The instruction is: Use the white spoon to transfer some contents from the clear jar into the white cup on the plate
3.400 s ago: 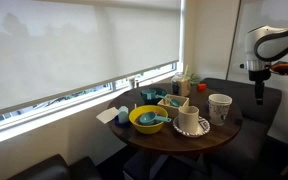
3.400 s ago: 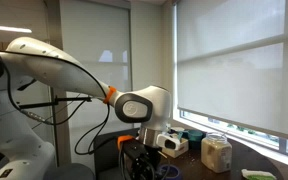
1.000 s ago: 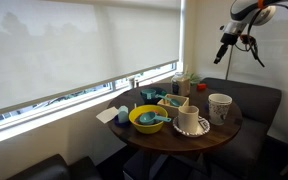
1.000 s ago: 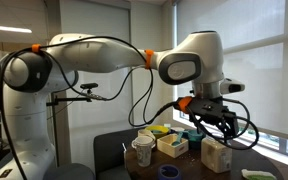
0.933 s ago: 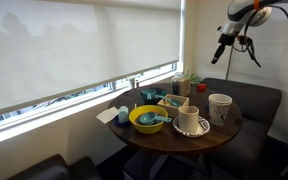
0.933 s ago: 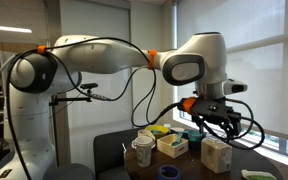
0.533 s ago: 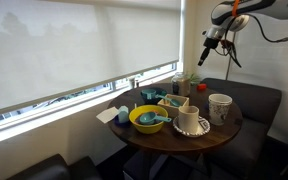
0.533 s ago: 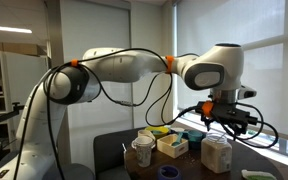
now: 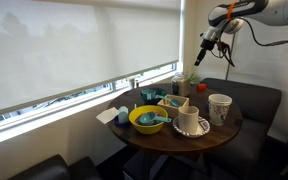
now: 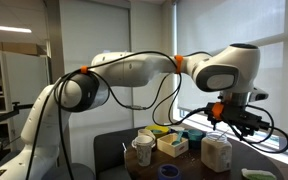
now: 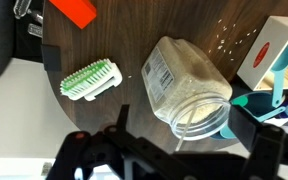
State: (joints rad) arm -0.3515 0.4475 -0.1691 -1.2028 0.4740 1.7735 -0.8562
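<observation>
The clear jar (image 11: 184, 85) with pale beige contents stands on the dark round table (image 9: 214, 137); it also shows in an exterior view (image 10: 217, 153). The white spoon (image 11: 184, 130) stands inside it, its thin handle leaning on the rim. My gripper (image 11: 184, 138) is open and empty, just above the jar, with its fingers framing the jar mouth in the wrist view. It hangs well above the table in both exterior views (image 9: 200, 60) (image 10: 250, 122). The low white cup (image 9: 191, 120) sits on the plate (image 9: 193, 133) at the table's front.
A yellow bowl (image 9: 147, 120) holds a teal utensil. A taller patterned cup (image 9: 220, 107) stands beside the plate. A green brush (image 11: 89, 78), a red object (image 11: 76, 10) and a white box (image 11: 269, 55) lie around the jar. A window blind is behind the table.
The arm has swung from beside the table toward the window. The gripper has moved up and over the jar and stayed empty.
</observation>
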